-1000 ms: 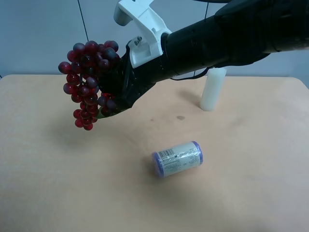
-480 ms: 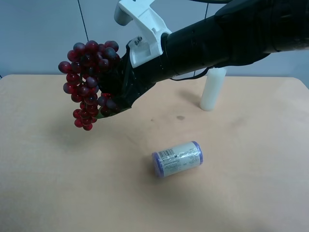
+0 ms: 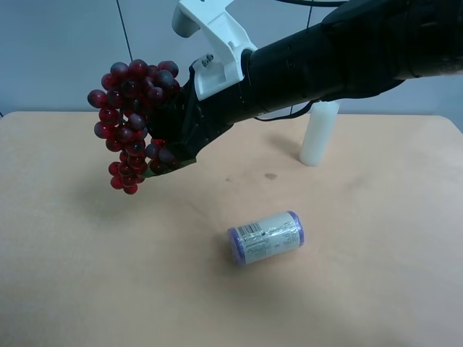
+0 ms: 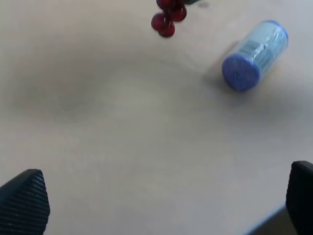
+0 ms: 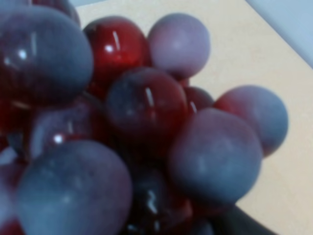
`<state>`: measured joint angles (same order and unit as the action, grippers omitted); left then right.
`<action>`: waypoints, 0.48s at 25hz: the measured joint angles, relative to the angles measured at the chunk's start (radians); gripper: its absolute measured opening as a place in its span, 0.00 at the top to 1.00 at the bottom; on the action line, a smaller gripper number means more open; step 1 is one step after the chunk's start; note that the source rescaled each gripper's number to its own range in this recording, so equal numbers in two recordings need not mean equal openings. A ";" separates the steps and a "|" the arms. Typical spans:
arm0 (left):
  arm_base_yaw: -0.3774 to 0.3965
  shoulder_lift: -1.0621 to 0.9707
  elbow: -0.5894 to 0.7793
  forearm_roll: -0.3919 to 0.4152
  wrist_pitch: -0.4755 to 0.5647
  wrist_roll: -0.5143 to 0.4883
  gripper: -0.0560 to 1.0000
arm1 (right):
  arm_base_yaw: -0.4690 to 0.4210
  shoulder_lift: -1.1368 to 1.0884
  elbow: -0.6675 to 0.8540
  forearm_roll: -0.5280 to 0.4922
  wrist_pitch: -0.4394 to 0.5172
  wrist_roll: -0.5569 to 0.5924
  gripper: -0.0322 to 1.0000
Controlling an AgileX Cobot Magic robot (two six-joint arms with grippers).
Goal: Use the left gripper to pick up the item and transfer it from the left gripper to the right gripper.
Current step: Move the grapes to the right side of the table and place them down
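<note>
Grape bunch: glossy dark red and purple, hanging in the air above the desk, its narrow end pointing down and clear of the surface. A bit of green shows at its lower edge beside the tool.

Right tool: pressed together on the side of the bunch, carrying it. The right wrist view is filled with grapes at very close range, blurred; the jaws themselves do not show there. Its thick black arm reaches in from the exterior high view's right and bears a white bracket.

Left tool: spread wide, nothing between its fingers, which sit at opposite edges of its wrist view, above bare desk. The lowest grapes show at the edge of that view.

Purple-ended labelled roll lies on its side on the desk, well apart from the bunch; also visible from the left wrist.

White cylinder stands upright at the far side, partly behind the arm.
</note>
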<state>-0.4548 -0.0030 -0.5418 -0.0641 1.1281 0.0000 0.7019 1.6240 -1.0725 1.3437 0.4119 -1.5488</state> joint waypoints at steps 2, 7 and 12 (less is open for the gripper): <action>0.000 0.000 0.022 -0.001 -0.040 0.015 0.00 | 0.000 0.000 0.000 0.000 0.000 0.002 0.96; 0.000 0.000 0.037 -0.001 -0.066 0.027 0.00 | 0.000 0.000 0.000 0.000 0.000 0.012 0.96; 0.000 0.000 0.037 -0.001 -0.067 0.029 0.00 | 0.000 0.000 0.000 -0.008 0.000 0.061 0.96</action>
<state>-0.4548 -0.0030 -0.5048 -0.0648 1.0613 0.0286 0.7019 1.6240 -1.0725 1.3353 0.4119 -1.4879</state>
